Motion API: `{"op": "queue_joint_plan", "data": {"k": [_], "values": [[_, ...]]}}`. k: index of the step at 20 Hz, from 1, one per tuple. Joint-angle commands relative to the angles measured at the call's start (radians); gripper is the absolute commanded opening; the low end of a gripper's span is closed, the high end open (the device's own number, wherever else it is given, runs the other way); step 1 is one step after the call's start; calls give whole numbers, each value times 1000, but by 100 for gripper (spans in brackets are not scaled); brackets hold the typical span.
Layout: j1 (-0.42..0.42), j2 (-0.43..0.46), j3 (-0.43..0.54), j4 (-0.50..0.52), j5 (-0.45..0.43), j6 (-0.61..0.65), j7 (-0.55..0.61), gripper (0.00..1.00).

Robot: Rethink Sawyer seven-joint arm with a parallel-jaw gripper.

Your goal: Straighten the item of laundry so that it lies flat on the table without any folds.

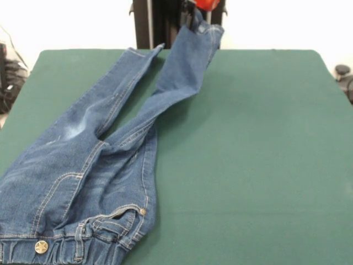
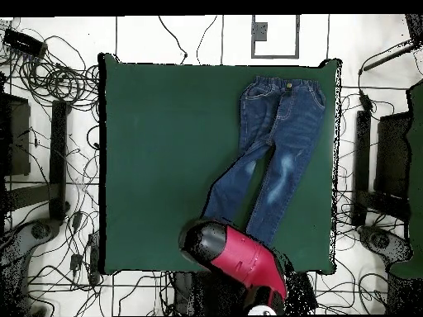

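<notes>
The blue denim jeans (image 1: 88,182) lie on the left half of the dark green table (image 1: 265,138), with the waistband and metal button at the near left edge. Both legs run toward the far side. One leg lies flat, its hem at the far edge. The hem of the other leg (image 1: 201,38) is lifted off the table. My gripper (image 1: 197,12) shows at the top edge and is shut on that hem. In the overhead view the jeans (image 2: 281,132) lie on the table (image 2: 157,165), and my red arm (image 2: 244,256) hides the gripper and the held hem.
The robot's black pedestal (image 1: 157,22) stands behind the table's far edge. Several cables (image 2: 49,74) and dark equipment (image 2: 388,165) lie on the floor around the table. The jeans reach the near left table edge in the front view.
</notes>
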Motion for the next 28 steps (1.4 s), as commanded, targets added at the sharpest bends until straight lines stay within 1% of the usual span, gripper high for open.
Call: {"op": "queue_joint_plan", "data": {"k": [1,2,3,6,8,10,12,14,16,19,24,28], "values": [[3,96,143,31,102,-111,298,0],[-31,84,193,56,130,-168,282,0],[-54,81,224,69,143,-199,269,0],[-64,94,250,73,156,-249,273,0],[-97,84,289,95,162,-294,260,0],[-176,45,378,154,161,-357,231,0],[-260,16,468,212,139,-420,212,0],[-354,8,568,256,97,-484,206,0],[-464,24,680,291,33,-550,199,0],[-606,65,806,330,-72,-611,183,0],[-716,63,883,355,-158,-573,184,0],[-780,73,942,381,-196,-559,197,0]]}}
